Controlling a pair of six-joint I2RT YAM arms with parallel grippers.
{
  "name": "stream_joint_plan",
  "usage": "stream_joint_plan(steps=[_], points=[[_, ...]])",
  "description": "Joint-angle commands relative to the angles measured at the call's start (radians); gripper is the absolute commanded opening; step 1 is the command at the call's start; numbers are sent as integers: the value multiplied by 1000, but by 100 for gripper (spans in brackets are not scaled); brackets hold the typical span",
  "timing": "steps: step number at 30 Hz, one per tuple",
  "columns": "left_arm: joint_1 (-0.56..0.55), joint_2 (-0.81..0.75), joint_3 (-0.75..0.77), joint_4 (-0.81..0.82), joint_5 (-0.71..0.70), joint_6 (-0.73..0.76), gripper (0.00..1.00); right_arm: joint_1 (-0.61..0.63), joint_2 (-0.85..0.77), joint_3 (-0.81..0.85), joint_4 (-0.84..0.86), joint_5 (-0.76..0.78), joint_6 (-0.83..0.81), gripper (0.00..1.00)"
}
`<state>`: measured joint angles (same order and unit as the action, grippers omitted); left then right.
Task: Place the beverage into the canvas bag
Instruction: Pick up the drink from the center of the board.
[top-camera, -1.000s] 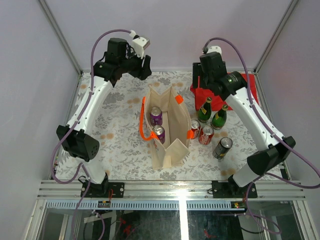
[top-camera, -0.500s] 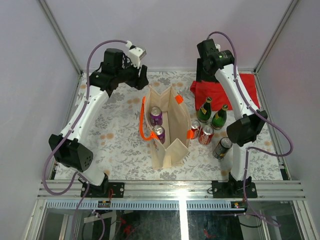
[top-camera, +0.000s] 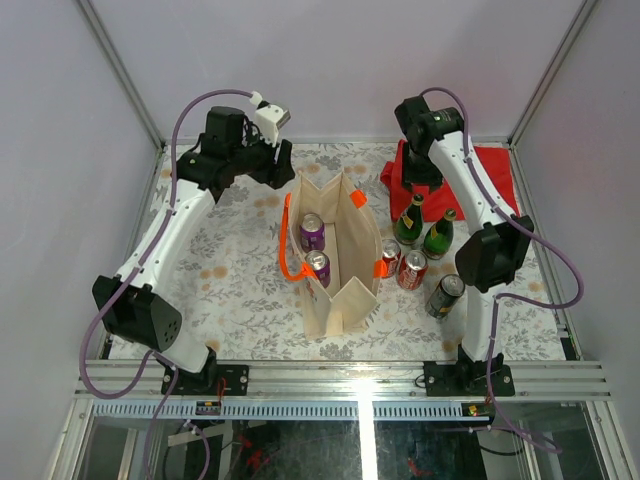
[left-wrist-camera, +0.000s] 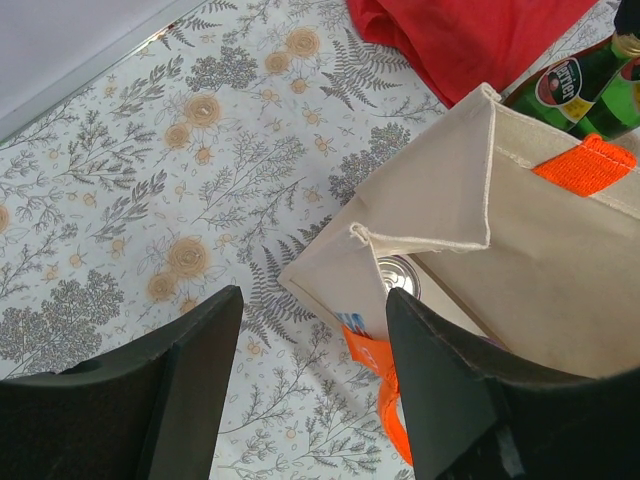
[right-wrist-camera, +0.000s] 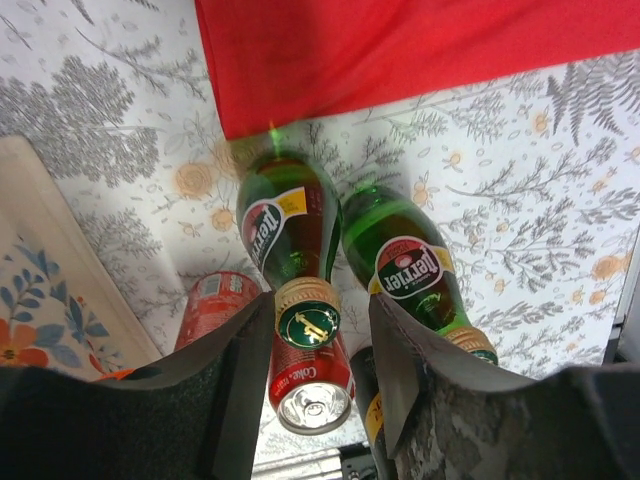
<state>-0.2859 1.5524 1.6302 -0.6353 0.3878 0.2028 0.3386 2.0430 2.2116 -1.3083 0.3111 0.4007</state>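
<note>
Approach was the step in hand: the right gripper (right-wrist-camera: 320, 310), fingers spread, hung over a green bottle (right-wrist-camera: 290, 225) standing on the tabletop (top-camera: 230, 270) near the canvas bag (top-camera: 325, 312) (two cans already inside). Next, it likely needed lowering around the neck, then closing. The left gripper (left-wrist-camera: 312, 305) gaped empty.

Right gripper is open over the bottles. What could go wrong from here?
The open right gripper is lined up over one Perrier bottle; a finger may knock the neighbouring Perrier bottle over. The Coke can stands close by and could topple. The canvas bag already holds two cans, but there is still room.
</note>
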Motion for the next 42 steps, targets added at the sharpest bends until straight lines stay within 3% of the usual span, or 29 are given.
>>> stream_joint_plan(steps=[1,17,24,29,34,42], points=[[2,-29,-10,56,20,3,59,-11,-58,-63,-16,-47,-1,50],[3,-41,-31,45,16,21,59,-21,-59,-136,43,-122,-4,46],[3,-46,-31,45,13,25,60,-21,-55,-141,44,-130,-3,27],[3,-53,-40,42,13,24,60,-24,-64,-161,44,-131,-2,21],[3,-64,-54,42,13,23,60,-22,-82,-185,55,-132,-1,0],[2,-88,-81,42,10,22,60,-22,-112,-127,76,-112,0,0]])
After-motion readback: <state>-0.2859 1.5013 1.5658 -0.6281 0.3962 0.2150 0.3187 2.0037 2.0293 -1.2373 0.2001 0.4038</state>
